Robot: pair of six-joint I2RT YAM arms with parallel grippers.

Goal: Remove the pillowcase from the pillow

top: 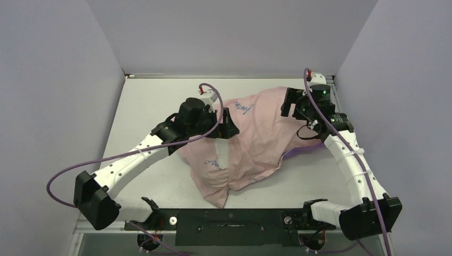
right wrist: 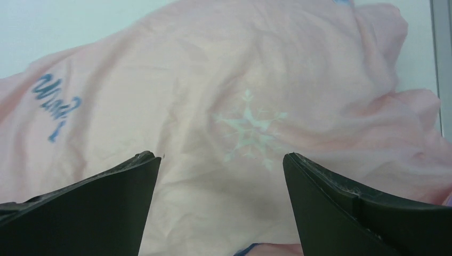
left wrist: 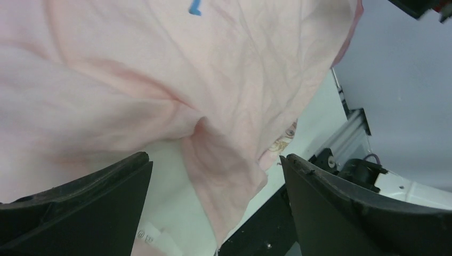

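The pillowcase (top: 256,136) lies inside out across the middle of the table, pale pink with blue lettering and a purple edge (top: 301,151) at its right. In the right wrist view the pillowcase (right wrist: 250,96) shows a faint snowflake. The pillow is almost wholly hidden under it; a white patch with a small label (left wrist: 160,192) shows below the cloth (left wrist: 176,69). My left gripper (top: 226,125) (left wrist: 213,156) stands open at the cloth's left side, nothing between its fingers. My right gripper (top: 287,104) (right wrist: 221,155) hovers open over the cloth's far right part, holding nothing.
A black mounting bar (top: 229,221) runs along the table's near edge between the arm bases. Grey walls close in the back and both sides. A metal rail (left wrist: 352,128) runs along the table's edge. Bare tabletop (top: 154,101) shows at the far left.
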